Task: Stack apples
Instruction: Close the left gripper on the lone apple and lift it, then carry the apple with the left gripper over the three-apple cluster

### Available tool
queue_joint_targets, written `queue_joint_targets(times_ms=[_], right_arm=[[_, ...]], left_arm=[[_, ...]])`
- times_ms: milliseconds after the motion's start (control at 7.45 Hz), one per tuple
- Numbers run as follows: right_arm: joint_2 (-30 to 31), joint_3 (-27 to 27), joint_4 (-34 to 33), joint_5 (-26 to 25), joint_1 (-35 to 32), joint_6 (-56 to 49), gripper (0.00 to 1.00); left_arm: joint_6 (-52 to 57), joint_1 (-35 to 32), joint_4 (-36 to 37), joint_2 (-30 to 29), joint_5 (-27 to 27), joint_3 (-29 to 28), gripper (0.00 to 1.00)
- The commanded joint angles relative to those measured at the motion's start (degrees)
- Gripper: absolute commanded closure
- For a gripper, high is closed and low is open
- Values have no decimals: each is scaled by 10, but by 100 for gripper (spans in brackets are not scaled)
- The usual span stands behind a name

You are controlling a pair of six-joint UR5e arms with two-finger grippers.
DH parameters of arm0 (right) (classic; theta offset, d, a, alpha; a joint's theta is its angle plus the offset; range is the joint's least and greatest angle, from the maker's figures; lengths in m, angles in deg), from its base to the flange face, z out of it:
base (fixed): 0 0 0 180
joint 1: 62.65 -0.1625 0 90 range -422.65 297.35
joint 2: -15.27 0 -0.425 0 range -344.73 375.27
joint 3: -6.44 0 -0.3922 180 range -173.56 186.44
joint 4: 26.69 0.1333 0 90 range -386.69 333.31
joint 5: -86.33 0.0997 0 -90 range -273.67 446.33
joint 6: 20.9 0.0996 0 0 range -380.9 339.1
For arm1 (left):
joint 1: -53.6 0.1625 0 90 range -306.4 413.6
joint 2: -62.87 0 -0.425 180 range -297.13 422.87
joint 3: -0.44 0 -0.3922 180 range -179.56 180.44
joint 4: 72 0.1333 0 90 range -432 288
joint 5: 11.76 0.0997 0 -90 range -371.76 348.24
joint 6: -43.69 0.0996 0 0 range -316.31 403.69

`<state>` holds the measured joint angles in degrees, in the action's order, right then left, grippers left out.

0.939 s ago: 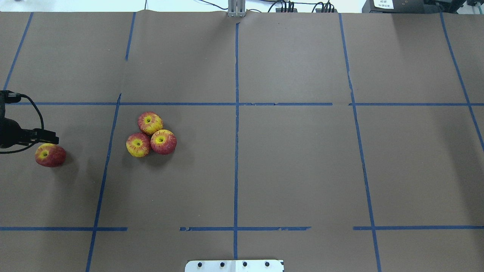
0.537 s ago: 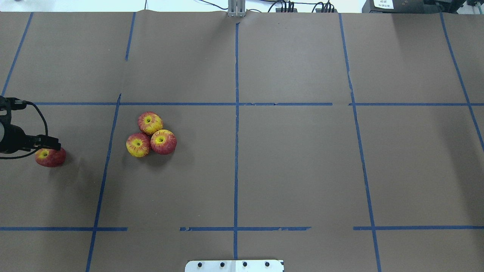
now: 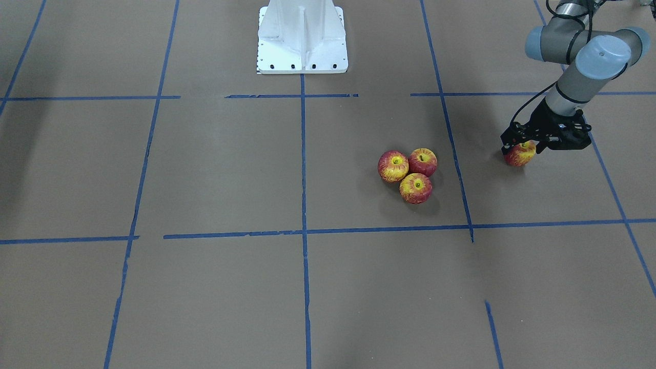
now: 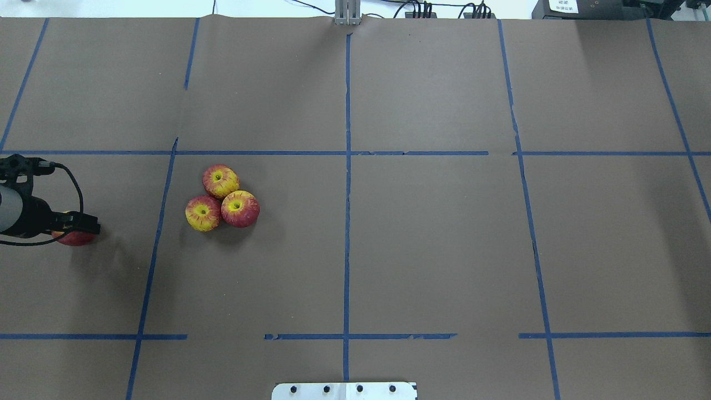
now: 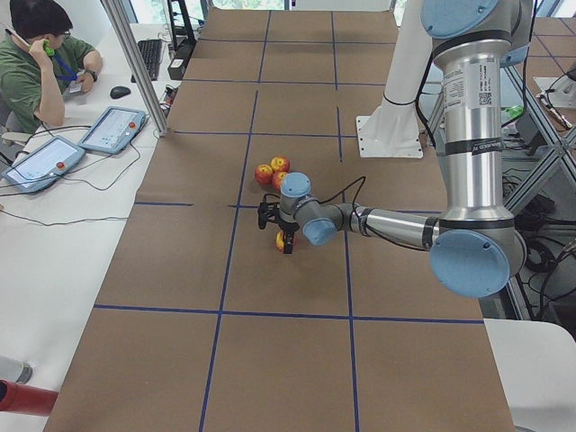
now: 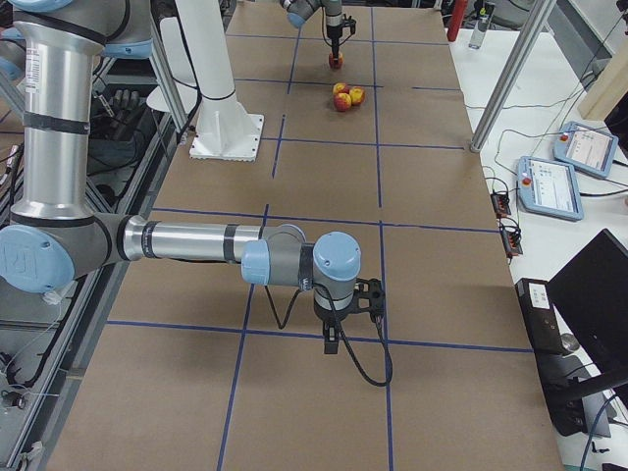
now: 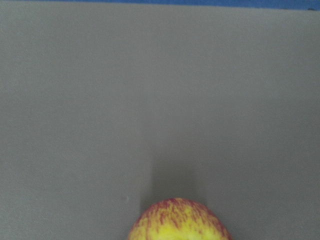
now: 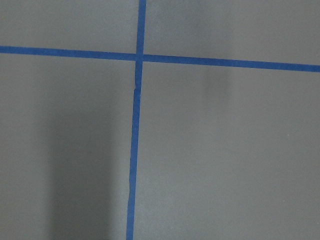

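Left tool (image 3: 519, 148) sits right down over the lone apple (image 3: 520, 156), far right of the front view. Can't tell if it's gripping. The other three apples (image 3: 415, 187) are touching, center-right on the bench (image 3: 205, 287). Right tool (image 6: 334, 342): not gripping.

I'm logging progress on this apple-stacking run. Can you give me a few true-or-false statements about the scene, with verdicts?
1. A cluster of three apples sits touching on the brown paper. True.
2. One apple is already stacked on top of the others. False: none is stacked, and all four lie on the paper.
3. The left tool is right over the lone apple. True.
4. The right tool holds an apple. False: it hangs over bare paper near a blue tape crossing, far from every apple.
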<state>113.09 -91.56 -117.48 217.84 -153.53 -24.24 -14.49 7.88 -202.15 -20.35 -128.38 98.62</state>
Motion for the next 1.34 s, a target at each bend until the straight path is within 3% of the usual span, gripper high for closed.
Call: queue_joint_targets(times_ms=[0, 134, 268, 402, 537, 805, 1207], right_arm=[[0, 0, 0, 0, 0, 0, 0], [0, 0, 0, 0, 0, 0, 0], [0, 0, 0, 0, 0, 0, 0], [0, 0, 0, 0, 0, 0, 0], [0, 0, 0, 0, 0, 0, 0], [0, 0, 0, 0, 0, 0, 0], [0, 0, 0, 0, 0, 0, 0]], left_arm=[[-2, 4, 0, 1, 0, 0, 17], [-3, 4, 0, -1, 0, 0, 43], [-4, 4, 0, -1, -1, 4, 79], [-4, 2, 2, -2, -4, 17, 87], [-4, 2, 14, -2, -7, 45, 86], [-14, 1, 119, -28, -6, 110, 87], [-139, 4, 330, -226, -6, 113, 88]])
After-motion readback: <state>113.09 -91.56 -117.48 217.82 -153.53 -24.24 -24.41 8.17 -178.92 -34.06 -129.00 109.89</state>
